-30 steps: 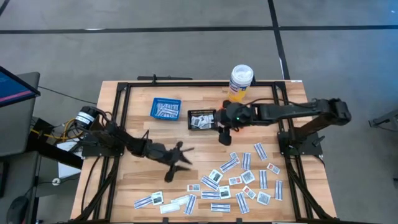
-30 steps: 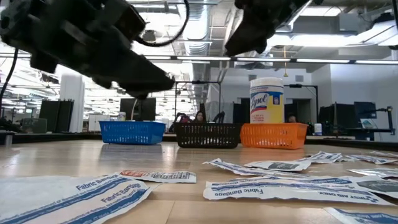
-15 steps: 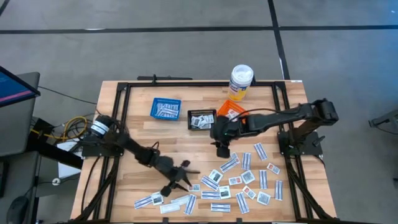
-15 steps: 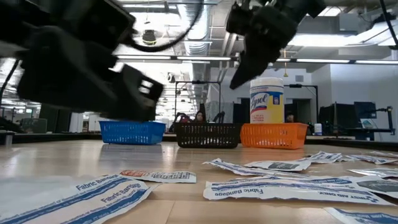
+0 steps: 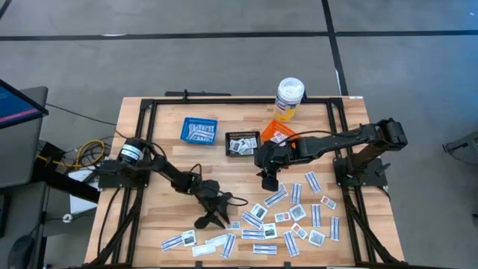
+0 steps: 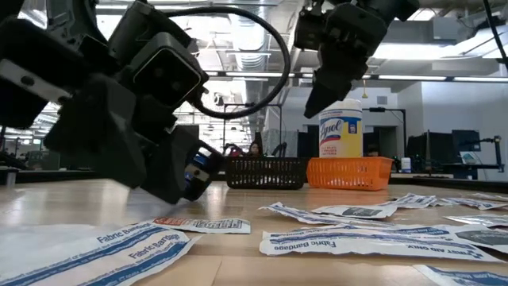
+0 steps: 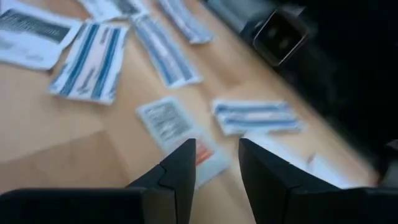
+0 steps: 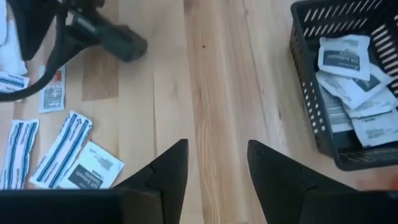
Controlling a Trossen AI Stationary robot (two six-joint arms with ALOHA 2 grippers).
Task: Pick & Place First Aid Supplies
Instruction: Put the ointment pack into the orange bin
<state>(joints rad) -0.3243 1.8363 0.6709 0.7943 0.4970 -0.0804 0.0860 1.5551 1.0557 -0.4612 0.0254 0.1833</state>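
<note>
1. Two arms are in play, and we read the left gripper (image 5: 211, 211) as the one nearest the work: in the high view it sits low and left of centre, right at the left edge of the first aid supplies (image 5: 287, 213), which spread across the lower centre and lower right of the table (image 5: 160, 161).

2. We see its fingers parted with nothing between them. In the left wrist view a square packet with a red mark (image 7: 205, 158) lies right ahead of the gap, partly hidden behind the finger tips.

3. Just past that one lies a bandage strip (image 7: 255, 116), its long axis running roughly across the line of the fingers. We judge that the harder pick, since the jaws would close along its length.

4. Over to the right gripper (image 5: 267, 178): in the high view it hangs a little right of centre, just below the black basket (image 5: 243, 143). Its fingers stand apart and empty too.

5. From the right gripper the packets lie toward the lower right in the high view, near but not under it. In its own wrist view we see bare wood between the fingers, and the black basket already holds several packets.

6. So we call the left arm the closer of the two, with its target straight ahead.
</note>
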